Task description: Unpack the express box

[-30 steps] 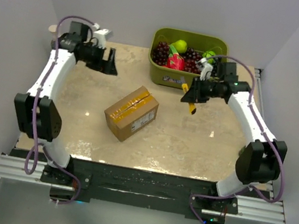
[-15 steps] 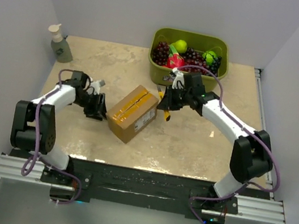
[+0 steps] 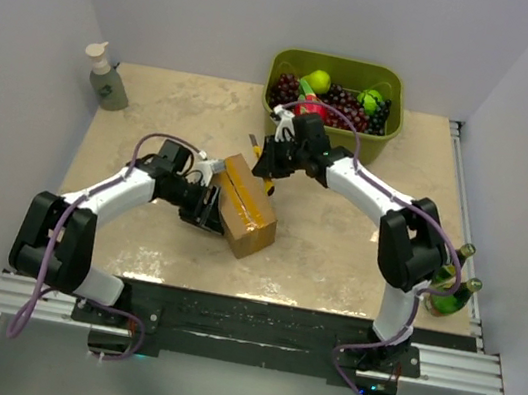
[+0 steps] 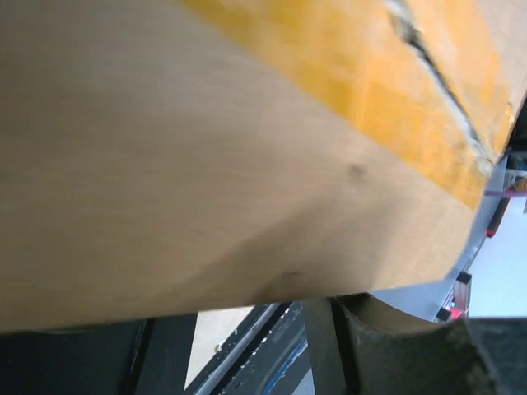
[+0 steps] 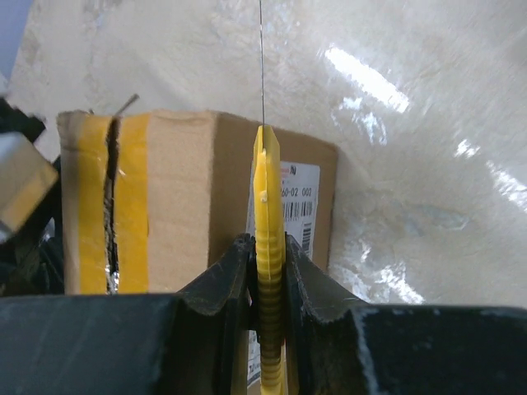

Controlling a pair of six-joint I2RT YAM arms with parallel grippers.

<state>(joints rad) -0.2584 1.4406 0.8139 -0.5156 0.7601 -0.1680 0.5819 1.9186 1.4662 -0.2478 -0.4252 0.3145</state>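
Two arms: mine, at the express box (image 3: pixel 252 218) (tape slit).
Right gripper (image 5: pixel 265 251): clamped on yellow cutter (image 5: pixel 268 181).
Left gripper (image 3: pixel 208 205): against the express box; jaws, I cannot tell.

The marbled table (image 3: pixel 338 240) bears the express box (image 3: pixel 249 212), a green bin (image 3: pixel 339 61) and a pump bottle (image 3: pixel 107 82).

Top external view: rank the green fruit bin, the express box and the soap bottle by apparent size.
1. green fruit bin, clearly the largest.
2. express box, with a noticeably smaller outline.
3. soap bottle, smallest by far.
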